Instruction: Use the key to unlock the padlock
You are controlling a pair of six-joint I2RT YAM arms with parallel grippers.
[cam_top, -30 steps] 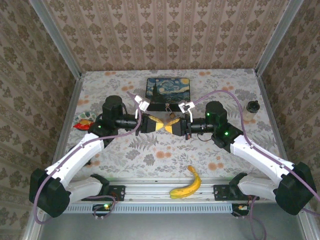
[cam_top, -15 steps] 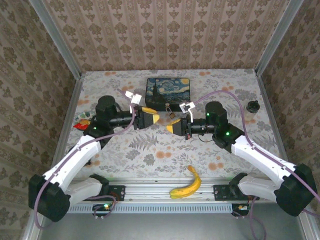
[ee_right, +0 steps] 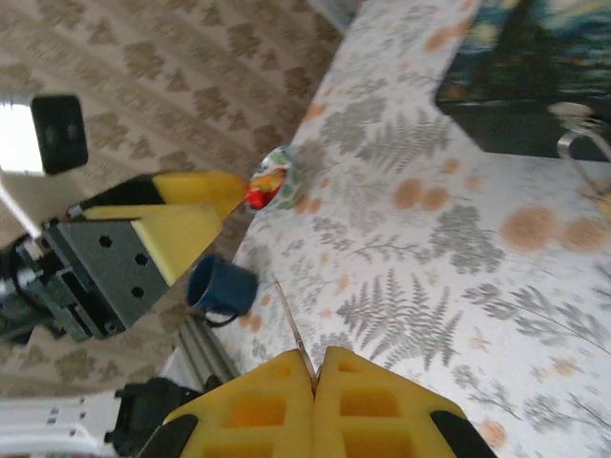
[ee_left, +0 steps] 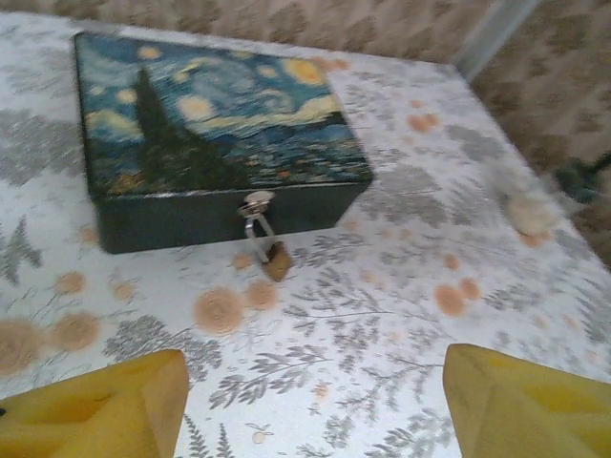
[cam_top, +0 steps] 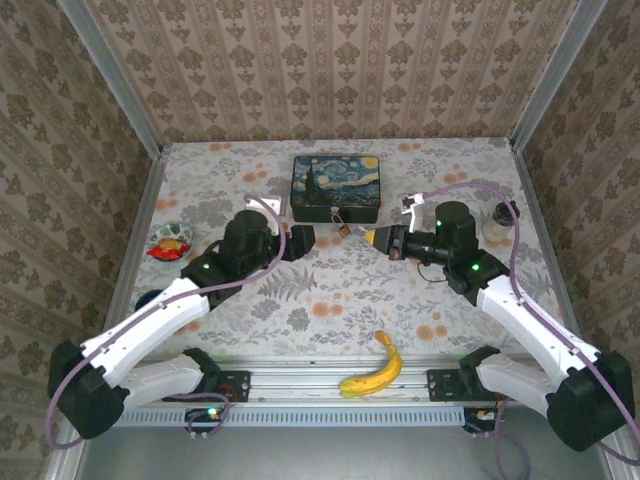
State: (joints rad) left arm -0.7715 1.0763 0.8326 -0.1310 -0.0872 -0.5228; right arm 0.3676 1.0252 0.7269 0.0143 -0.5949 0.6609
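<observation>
At the six-o'clock wall of the starry-night tin (cam_top: 336, 185), the padlock (ee_left: 276, 260) hangs by its shackle (ee_left: 254, 232) from the hasp (ee_left: 256, 201), its brass body tilted down onto the table (cam_top: 330, 300). Seen from above, the left gripper (cam_top: 300, 240) sits near the padlock's nine o'clock, its fingers (ee_left: 95, 410) spread wide and grasping nothing. The right gripper (ee_right: 315, 372), near three o'clock, is clenched on a thin key (ee_right: 292, 324) jutting from between its pads.
</observation>
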